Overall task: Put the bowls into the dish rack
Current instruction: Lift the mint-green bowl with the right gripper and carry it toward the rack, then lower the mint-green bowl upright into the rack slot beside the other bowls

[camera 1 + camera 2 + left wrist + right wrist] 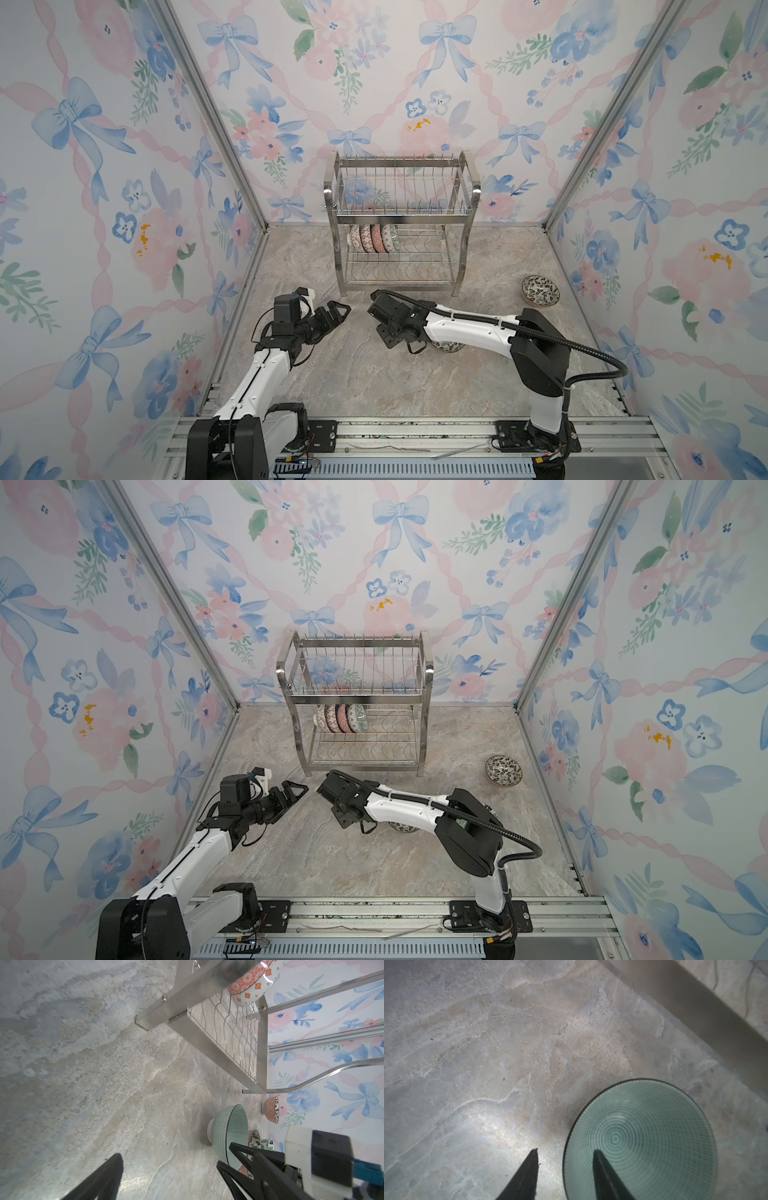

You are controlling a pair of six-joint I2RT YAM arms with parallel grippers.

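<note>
Closest to the lens in both top views runs the grooved aluminium rail (415,430) that carries both arm bases. Beyond it spreads the grey-beige marbled stone counter (332,374), and at its back, against the flowered wall, stands the two-tier shiny stainless-steel wire dish rack (399,215).

In front of the rack, under the right arm, the pale green round ceramic bowl with fine white rings (643,1138) sits upright on the counter. I judge it stiff, fairly light, slippery with glaze, and apt to chip against the steel bars; the rim is the place to take it, one finger inside the wall and one outside. The right hand (565,1150) is set just so: its fingers stand apart astride the rim, not pinching it. The left hand (172,1153) hangs wide open and empty near the rack's front left leg.

A black-and-white leafy bowl with a pinkish outside (540,291) stands alone right of the rack; the left wrist view shows more patterned bowls (254,1139) partly hidden behind the green one. The rack holds a row of four patterned bowls (374,239) on edge at its left end, below the top tier; the green bowl is empty.
</note>
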